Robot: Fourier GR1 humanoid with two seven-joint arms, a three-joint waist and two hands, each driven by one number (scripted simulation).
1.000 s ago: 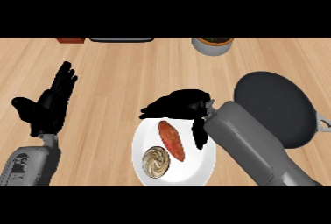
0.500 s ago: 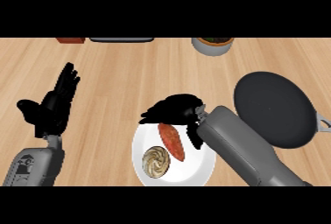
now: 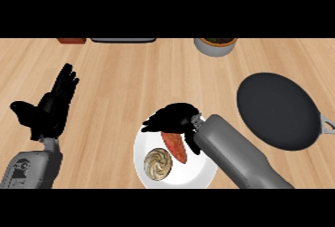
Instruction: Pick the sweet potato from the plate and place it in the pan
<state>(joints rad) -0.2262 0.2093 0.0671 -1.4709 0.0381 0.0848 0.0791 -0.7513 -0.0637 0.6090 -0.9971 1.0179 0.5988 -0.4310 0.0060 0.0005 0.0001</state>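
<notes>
**Right robot hand over the sweet potato on the plate**

We see the sweet potato (image 3: 175, 148) lying on the white plate (image 3: 200, 175), near the plate's middle and running from upper left to lower right. Its upper end is hidden under the right robot hand (image 3: 173, 119). Just beside it, toward the lower left of the plate, lies a round, pale, spiral-patterned food item (image 3: 158, 163); we cannot tell whether the two touch.

The right robot hand sits over the upper rim of the plate, its grey forearm (image 3: 232, 155) crossing the plate's right side from the lower edge of the view. Its fingers are curled downward over the top end of the sweet potato. We cannot tell whether they actually grip it, because the hand covers the contact area.

The left robot hand (image 3: 49, 108) is at the left of the view, open, fingers straight and pointing up, thumb spread to the left. It holds nothing and is well apart from the plate.

The dark pan (image 3: 278, 111) lies on the wooden table (image 3: 131, 75) to the right of the plate, near it but not touching; its handle (image 3: 327, 124) points right. At the table's far edge we see a grey bowl (image 3: 215, 45), a dark flat object (image 3: 123, 40) and a reddish-brown block (image 3: 71, 40).
</notes>
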